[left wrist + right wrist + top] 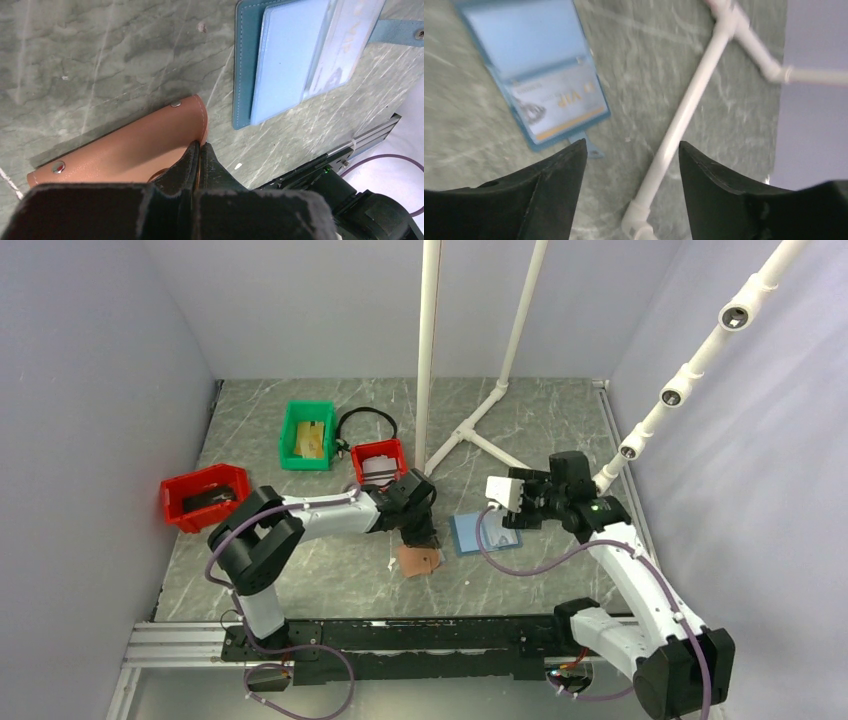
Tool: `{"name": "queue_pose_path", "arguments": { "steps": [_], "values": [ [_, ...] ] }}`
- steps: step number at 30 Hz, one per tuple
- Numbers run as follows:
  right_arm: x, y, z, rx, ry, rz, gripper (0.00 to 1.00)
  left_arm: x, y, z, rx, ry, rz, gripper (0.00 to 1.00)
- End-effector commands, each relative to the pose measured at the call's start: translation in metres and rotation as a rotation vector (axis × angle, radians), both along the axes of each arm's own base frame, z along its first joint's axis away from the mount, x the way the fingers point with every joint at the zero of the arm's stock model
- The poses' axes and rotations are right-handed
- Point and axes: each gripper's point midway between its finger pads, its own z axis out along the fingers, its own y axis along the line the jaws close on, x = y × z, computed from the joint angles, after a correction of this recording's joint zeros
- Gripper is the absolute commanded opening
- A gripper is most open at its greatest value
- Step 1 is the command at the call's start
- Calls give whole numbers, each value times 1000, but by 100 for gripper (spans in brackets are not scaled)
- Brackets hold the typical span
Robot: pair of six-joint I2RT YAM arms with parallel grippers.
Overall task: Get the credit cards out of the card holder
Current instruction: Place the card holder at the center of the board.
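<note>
Left wrist view is showing the left gripper [201, 148] pinching the card holder's [125, 152] three o'clock edge, perhaps one flap, needing slow peeling; the right gripper [632, 150] is hanging open.

The left arm [320, 512] and right arm [640, 585] share white shells between chunky black joints, each trailed by a purple cable [530, 561], the right wrist showing a green light [597, 506], the left gripper [201, 146] and right gripper [632, 145] black with wedge-shaped fingers [556, 190].
</note>
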Motion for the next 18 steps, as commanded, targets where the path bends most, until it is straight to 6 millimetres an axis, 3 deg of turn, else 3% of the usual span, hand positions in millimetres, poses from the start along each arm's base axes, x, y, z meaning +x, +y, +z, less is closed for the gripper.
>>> {"name": "queue_pose_path", "arguments": {
  "steps": [1, 4, 7, 12, 14, 18],
  "values": [
    [-79, 58, 30, 277, 251, 307, 72, 7, -16, -3, -34, -6, 11, 0],
    [-125, 82, 35, 424, 325, 532, 79, 5, -17, -11, -27, 10, -2, 0],
    [-133, 95, 29, 490, 367, 582, 81, 4, -16, -12, -2, 2, -38, 0],
    [-133, 104, 9, 424, 412, 559, 80, 6, -2, 11, 62, -82, -127, 49],
    [-135, 106, 7, 420, 420, 558, 80, 5, 6, 25, 61, -135, -153, 60],
    [-139, 106, 0, 410, 457, 553, 79, -5, 28, 48, 63, -238, -225, 71]
  ]
}}
